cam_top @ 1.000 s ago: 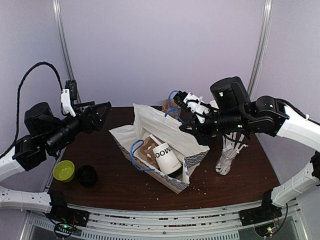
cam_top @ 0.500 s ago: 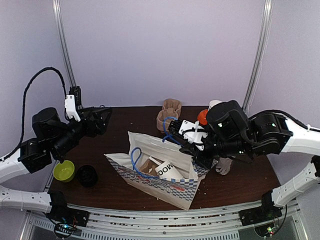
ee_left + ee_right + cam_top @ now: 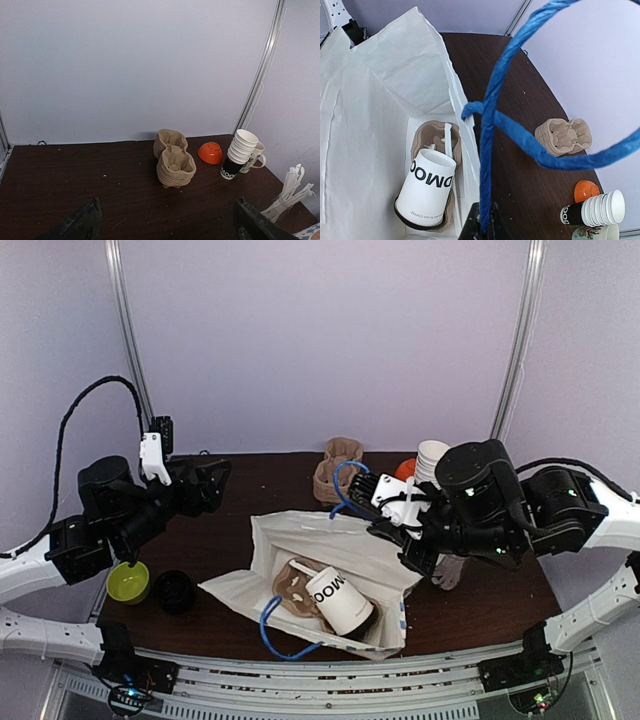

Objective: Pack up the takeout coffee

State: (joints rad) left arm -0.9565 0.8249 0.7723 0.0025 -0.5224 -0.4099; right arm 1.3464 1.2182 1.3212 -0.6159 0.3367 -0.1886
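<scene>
Lying on its side toward the front of the bench point(image 3: 480, 610), the paper bag point(image 3: 345, 550) gapes open, with one blue handle point(image 3: 265, 622) loose at the near edge. Inside it the cup point(image 3: 338, 602) is tipped over on the brown tray point(image 3: 292, 585). Just behind, the right jaws are clenched on the bag's other handle point(image 3: 492, 100), held up above the bag. The left jaws hang released over the bench's left side, grasping nothing. Farther back stand stacked trays point(image 3: 337, 468), an orange bowl point(image 3: 404, 470) and stacked cups point(image 3: 430, 458).

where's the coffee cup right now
In the top view the coffee cup lies tipped inside the open paper bag, on the brown carrier tray, front centre of the table.
</scene>
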